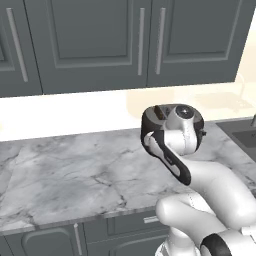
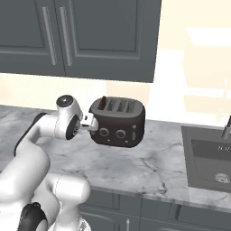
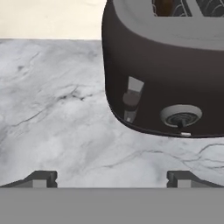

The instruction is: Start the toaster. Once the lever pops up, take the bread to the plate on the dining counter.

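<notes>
1. Grey-veined marble worktop (image 2: pixel 149 167) under dark wall cabinets (image 2: pixel 90 36).
2. The gripper (image 3: pixel 111 177), jaws wide apart and empty, hovers close to the toaster (image 2: pixel 118 122).
3. Bread (image 2: pixel 103 103) sits in a slot.
4. Risk: fingers could miss the narrow lever (image 3: pixel 131 99) and shove the toaster back.

I'm looking at a grey-veined marble worktop (image 2: pixel 149 167) that runs under the dark wall cabinets. A dark toaster (image 2: pixel 118 122) stands directly on it, back near the wall. To the right of the toaster, a dark sink (image 2: pixel 210 158) is set into the same top.
</notes>
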